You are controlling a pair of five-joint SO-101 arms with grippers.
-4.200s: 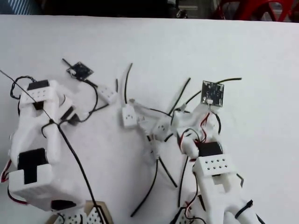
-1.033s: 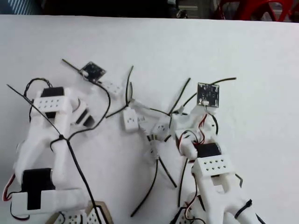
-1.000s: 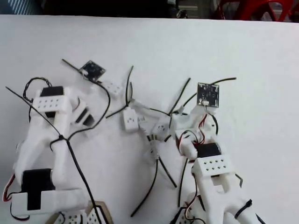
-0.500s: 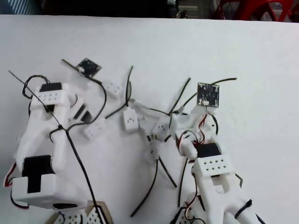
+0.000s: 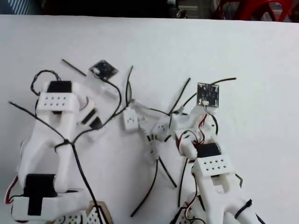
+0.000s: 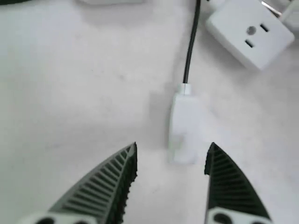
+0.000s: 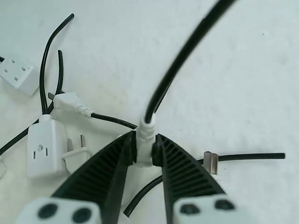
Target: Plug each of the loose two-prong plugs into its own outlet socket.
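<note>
My left gripper (image 6: 170, 156) is open just above the table. Just ahead of its fingertips lies a small white block (image 6: 184, 126) on a black cord; I cannot tell whether it is a plug or a socket. Beyond it sits a white outlet socket (image 6: 250, 30), face up. My right gripper (image 7: 145, 137) is shut on a white plug (image 7: 145, 133) with a thick black cord, held over the table. Close by are another outlet socket (image 7: 42, 147) and a loose two-prong plug (image 7: 74, 150). In the high view the left gripper (image 5: 92, 119) is mid-left and the right gripper (image 5: 175, 122) at centre.
Black cords (image 5: 154, 186) cross the middle of the white table (image 5: 243, 51). A third outlet (image 7: 16, 72), a white plug (image 7: 70, 101) and bare prongs (image 7: 210, 161) on a cord lie around the right gripper. More white parts (image 5: 79, 217) sit at the front edge.
The left arm has swung toward the centre and forward, and its gripper now stands over the small white block. The right arm has kept still with the plug.
</note>
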